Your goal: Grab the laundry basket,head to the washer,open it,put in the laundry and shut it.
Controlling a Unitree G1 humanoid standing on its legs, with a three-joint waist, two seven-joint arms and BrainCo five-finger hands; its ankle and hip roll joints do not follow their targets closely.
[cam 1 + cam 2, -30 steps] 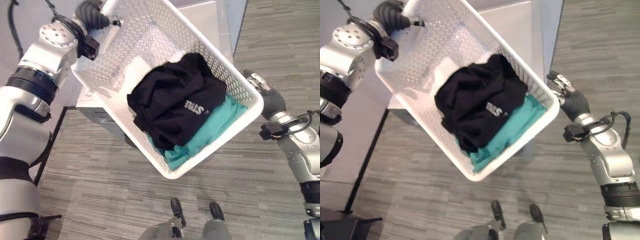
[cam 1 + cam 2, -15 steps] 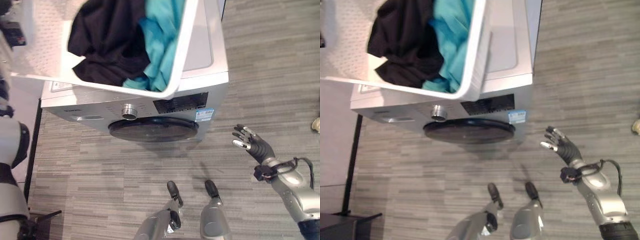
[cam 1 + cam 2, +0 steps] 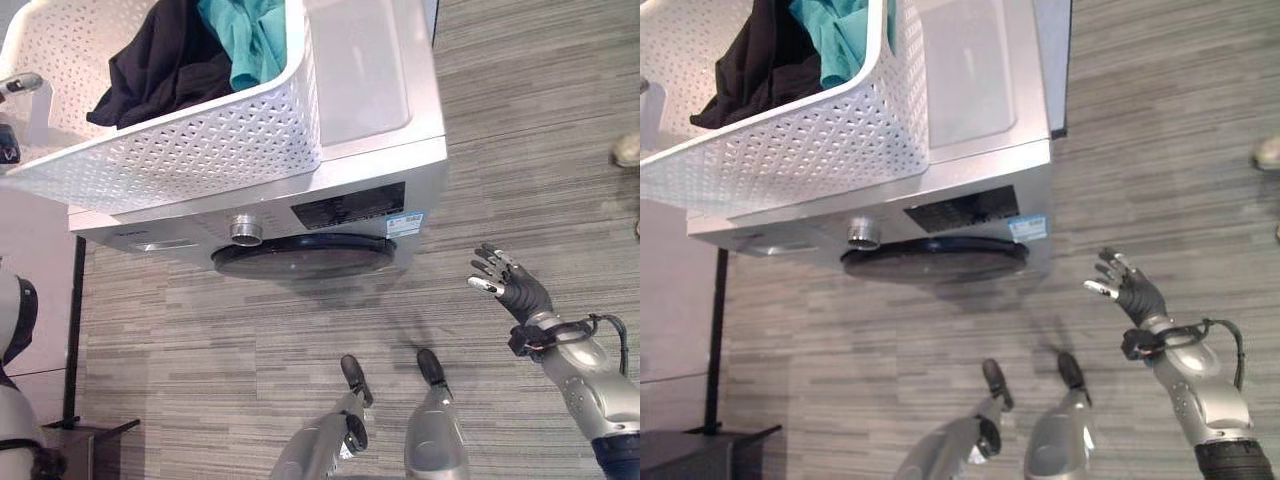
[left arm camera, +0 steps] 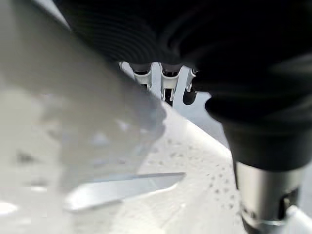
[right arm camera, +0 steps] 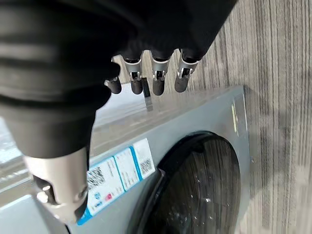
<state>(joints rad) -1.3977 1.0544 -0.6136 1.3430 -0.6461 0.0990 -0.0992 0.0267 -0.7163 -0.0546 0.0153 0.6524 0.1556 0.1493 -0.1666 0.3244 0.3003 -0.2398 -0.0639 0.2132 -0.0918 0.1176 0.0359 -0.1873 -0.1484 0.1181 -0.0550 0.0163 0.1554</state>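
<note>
The white perforated laundry basket (image 3: 200, 140) lies over the left part of the silver washer (image 3: 365, 70), almost level. A black garment (image 3: 160, 60) and a teal one (image 3: 245, 35) are heaped inside it. My left hand (image 3: 18, 84) is at the basket's far left end, and its fingers (image 4: 163, 83) are spread open. The washer's round dark door (image 3: 305, 258) is shut, below a knob (image 3: 245, 232). My right hand (image 3: 515, 292) hangs open in the air with spread fingers, to the right of the washer's front and touching nothing. From the right wrist the door (image 5: 204, 185) faces me.
A black stand's leg (image 3: 75, 350) runs along the floor left of the washer. A person's shoe (image 3: 627, 150) shows at the right edge. Grey plank floor lies in front of and to the right of the washer.
One second ago both hands held the tilted basket. My right hand has let go and dropped to the right. The basket has levelled over the washer's top; the camera has shifted.
</note>
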